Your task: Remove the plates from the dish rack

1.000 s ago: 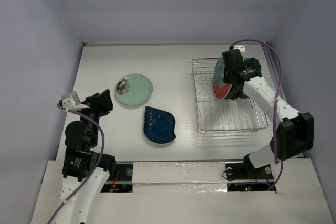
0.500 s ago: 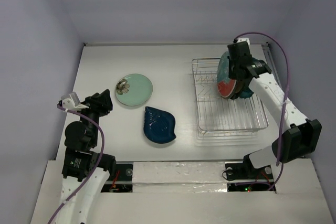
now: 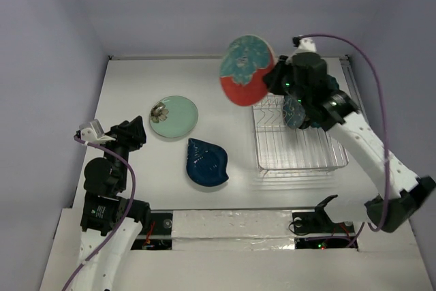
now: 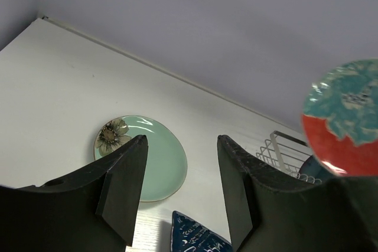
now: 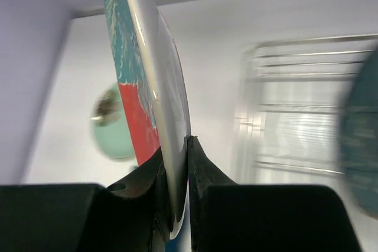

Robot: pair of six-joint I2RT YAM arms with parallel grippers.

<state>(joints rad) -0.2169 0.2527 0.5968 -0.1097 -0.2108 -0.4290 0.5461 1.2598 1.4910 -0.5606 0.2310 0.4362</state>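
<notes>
Top view: my right hand [image 3: 274, 81] is clenching the red-and-teal plate [image 3: 246, 69] by its rim, holding it aloft at upper centre, left of the dish rack [image 3: 300, 158]. Left wrist view: my left hand [image 4: 180, 146] is hanging open and empty. Right wrist view: the fingers [image 5: 204, 175] are pinching the plate's edge, so I'm judging this a mid-transfer step that next calls for lowering it flat onto bare counter [image 5: 207, 45].

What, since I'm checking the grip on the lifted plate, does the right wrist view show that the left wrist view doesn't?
Only the right wrist view: the right gripper, jaws shut on the rim of the red-and-teal plate, seen edge-on. Only the left wrist view: the left gripper, jaws open and empty, that plate's face, the tip of a dark blue plate. Both: the lifted plate, the mint-green plate, the dish rack.
</notes>
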